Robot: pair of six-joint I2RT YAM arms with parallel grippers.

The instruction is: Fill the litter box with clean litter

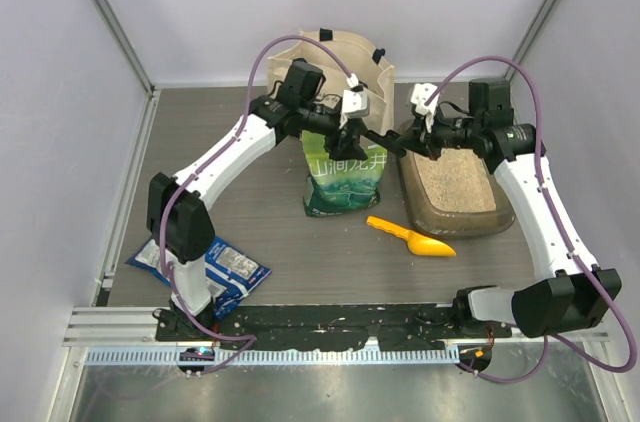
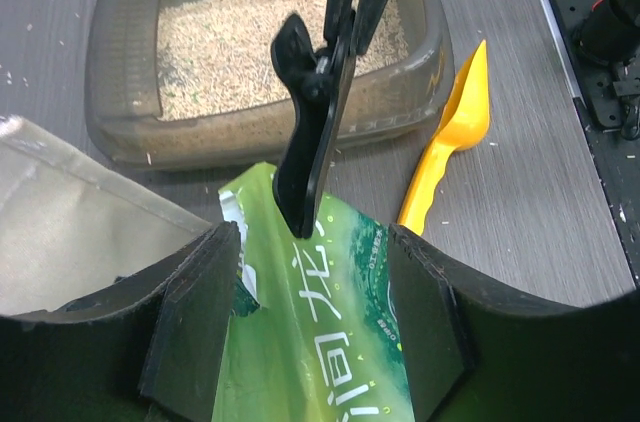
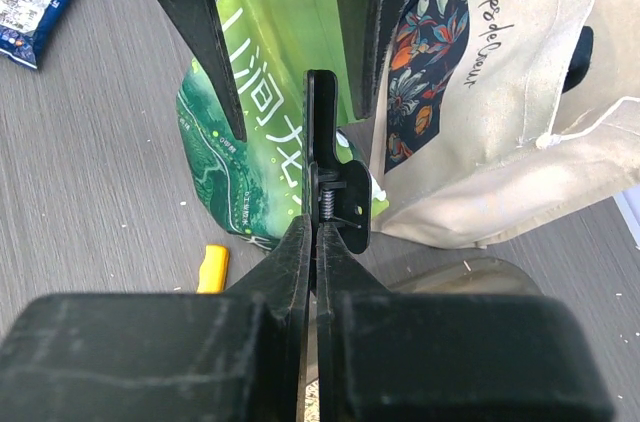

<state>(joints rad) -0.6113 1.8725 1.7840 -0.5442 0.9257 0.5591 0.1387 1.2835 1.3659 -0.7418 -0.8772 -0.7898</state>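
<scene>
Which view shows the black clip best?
Left wrist: the clip shows side-on, biting the pouch top, pinched by the right gripper. Right wrist shows it only edge-on between shut fingers. In the top view it is too small to make out.

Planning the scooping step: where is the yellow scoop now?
Top view: the yellow scoop lies on the table, right of the green pouch and just in front of the litter box.
</scene>
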